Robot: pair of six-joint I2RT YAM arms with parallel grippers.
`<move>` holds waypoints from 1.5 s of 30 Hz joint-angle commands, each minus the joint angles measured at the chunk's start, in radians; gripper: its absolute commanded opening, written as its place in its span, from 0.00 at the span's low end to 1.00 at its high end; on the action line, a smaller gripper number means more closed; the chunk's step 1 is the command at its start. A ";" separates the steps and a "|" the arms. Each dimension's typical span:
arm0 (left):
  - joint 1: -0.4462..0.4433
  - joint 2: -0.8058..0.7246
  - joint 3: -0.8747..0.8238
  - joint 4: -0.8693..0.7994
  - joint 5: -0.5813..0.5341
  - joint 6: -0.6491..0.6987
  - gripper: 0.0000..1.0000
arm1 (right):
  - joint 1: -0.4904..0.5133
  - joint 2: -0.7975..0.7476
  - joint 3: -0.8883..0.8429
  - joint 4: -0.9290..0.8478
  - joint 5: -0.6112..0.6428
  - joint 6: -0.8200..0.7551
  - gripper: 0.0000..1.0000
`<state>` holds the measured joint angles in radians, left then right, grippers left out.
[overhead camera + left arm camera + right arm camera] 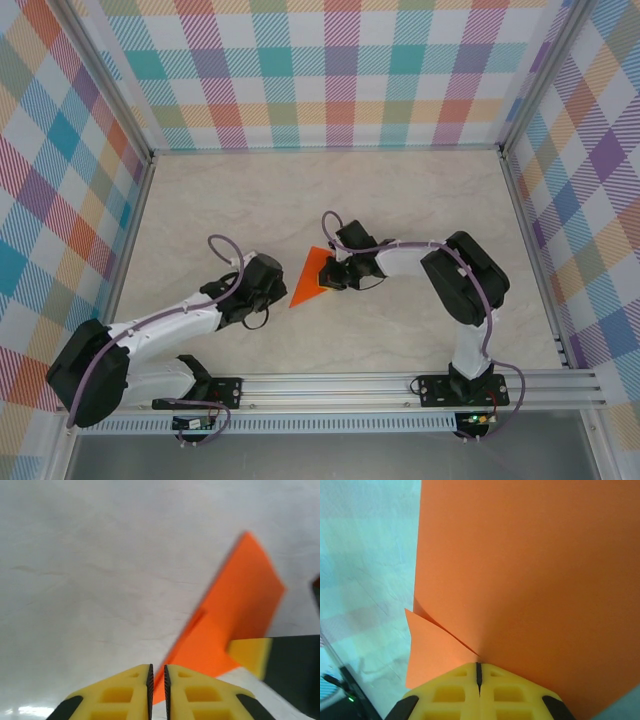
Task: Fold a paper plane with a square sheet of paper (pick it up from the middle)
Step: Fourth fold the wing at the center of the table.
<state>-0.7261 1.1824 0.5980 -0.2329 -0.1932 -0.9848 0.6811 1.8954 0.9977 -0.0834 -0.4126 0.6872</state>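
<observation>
My right gripper [478, 666] pinches the paper's [308, 281] right edge | left gripper [157, 671] just beside its left edge, barely parted, grip unclear

The table [420, 190] has a pale, marble-like top. Three walls stand around it with a checked pattern of many colours: the far wall [340, 70], the left wall [50, 180] and the right wall [590, 190]. A metal rail [340, 382] runs along the near edge. The light is soft and even.
</observation>
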 commanded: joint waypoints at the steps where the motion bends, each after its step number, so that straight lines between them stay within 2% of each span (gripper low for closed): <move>1: 0.019 0.032 0.041 0.006 0.146 0.131 0.18 | -0.017 -0.003 -0.049 -0.262 0.060 -0.217 0.00; 4: 0.019 0.076 0.049 0.085 0.231 0.150 0.18 | -0.041 -0.066 -0.041 -0.251 0.017 -0.239 0.01; 7: 0.021 0.128 0.069 0.154 0.292 0.162 0.18 | -0.048 -0.133 -0.001 -0.213 -0.003 -0.158 0.05; 11: 0.021 0.199 0.086 0.243 0.380 0.167 0.16 | -0.050 -0.183 -0.007 -0.172 0.042 0.008 0.25; 17: 0.021 0.266 0.114 0.263 0.383 0.178 0.11 | -0.066 -0.264 -0.127 -0.093 0.106 0.176 0.42; 21: 0.021 0.286 0.124 0.216 0.313 0.187 0.09 | -0.066 -0.292 -0.154 -0.084 0.119 0.201 0.52; 26: 0.021 0.361 0.146 0.231 0.354 0.190 0.04 | -0.066 -0.263 -0.171 -0.040 0.074 0.235 0.55; 34: 0.021 0.366 0.143 0.175 0.240 0.188 0.03 | -0.066 -0.198 -0.184 0.054 -0.015 0.252 0.55; 45: 0.021 0.375 0.140 0.176 0.241 0.181 0.02 | -0.066 -0.152 -0.178 0.160 -0.100 0.240 0.44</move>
<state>-0.7147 1.5494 0.7242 -0.0315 0.0597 -0.8139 0.6132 1.7294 0.8188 0.0128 -0.4564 0.9348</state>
